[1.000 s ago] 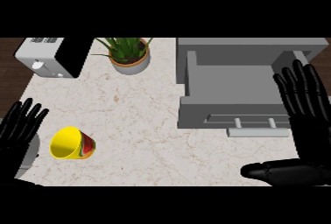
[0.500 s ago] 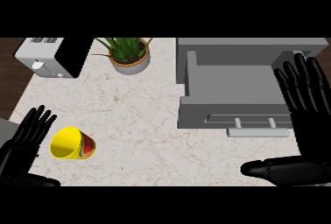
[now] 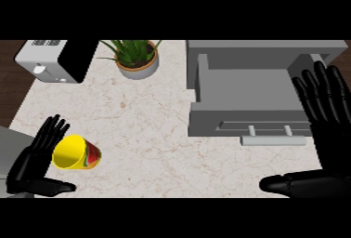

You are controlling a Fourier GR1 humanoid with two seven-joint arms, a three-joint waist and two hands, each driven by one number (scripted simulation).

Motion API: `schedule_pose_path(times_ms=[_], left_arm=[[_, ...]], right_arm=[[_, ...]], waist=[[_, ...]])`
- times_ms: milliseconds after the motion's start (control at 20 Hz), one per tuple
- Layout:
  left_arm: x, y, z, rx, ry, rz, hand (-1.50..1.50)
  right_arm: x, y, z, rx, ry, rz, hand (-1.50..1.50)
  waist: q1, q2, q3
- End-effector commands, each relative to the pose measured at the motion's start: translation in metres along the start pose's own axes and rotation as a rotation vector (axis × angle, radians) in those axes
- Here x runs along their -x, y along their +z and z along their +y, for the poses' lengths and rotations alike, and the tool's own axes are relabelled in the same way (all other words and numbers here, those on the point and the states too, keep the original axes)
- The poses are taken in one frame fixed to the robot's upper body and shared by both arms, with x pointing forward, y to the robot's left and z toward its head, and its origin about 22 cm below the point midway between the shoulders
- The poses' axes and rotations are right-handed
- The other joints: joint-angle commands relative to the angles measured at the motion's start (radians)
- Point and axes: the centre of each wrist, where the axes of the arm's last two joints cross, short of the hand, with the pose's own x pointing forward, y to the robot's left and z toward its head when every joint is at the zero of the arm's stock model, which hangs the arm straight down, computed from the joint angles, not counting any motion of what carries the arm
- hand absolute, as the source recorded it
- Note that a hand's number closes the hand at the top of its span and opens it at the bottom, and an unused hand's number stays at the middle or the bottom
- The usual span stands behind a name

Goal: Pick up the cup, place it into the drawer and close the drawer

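The yellow cup [image 3: 75, 153] is standing upright on the counter [image 3: 151, 139], well to the left of the drawer [image 3: 250, 95]. Nothing has been picked up yet. The left hand [image 3: 37, 160] is held open just beside the cup, on the side away from the drawer, with its fingers straight and its thumb stuck out below. It looks as if the cup is touched by the fingers, but it is not held. The right hand [image 3: 322, 104] is open too, fingers straight, resting by the drawer's right side, and nothing is held in it. The drawer is pulled open and nothing is seen inside. The cup must be grabbed, carried to the drawer and put in, and then the drawer must be pushed shut.
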Motion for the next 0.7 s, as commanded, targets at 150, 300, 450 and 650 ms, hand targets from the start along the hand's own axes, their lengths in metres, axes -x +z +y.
schedule_pose_path(times_ms=[150, 300, 450, 650], left_arm=[[0.020, 0.022, 0.007, -0.049, 0.011, -0.017, -1.50], [0.028, 0.004, 0.013, -0.033, 0.009, -0.017, -1.50], [0.027, -0.011, 0.026, -0.051, 0.001, -0.004, -1.50], [0.027, -0.011, 0.034, -0.040, -0.012, 0.003, -1.50]], right_arm=[[-0.006, 0.002, -0.005, 0.002, 0.008, -0.004, -1.50], [0.001, 0.004, 0.000, 0.005, 0.009, 0.002, -1.50], [-0.013, 0.016, 0.004, -0.021, -0.018, 0.007, -1.50], [-0.016, 0.005, 0.005, -0.032, 0.003, 0.004, -1.50]], waist=[[0.002, -0.001, 0.000], [0.000, 0.000, 0.000], [-0.005, 0.000, 0.000], [-0.003, 0.001, 0.000]])
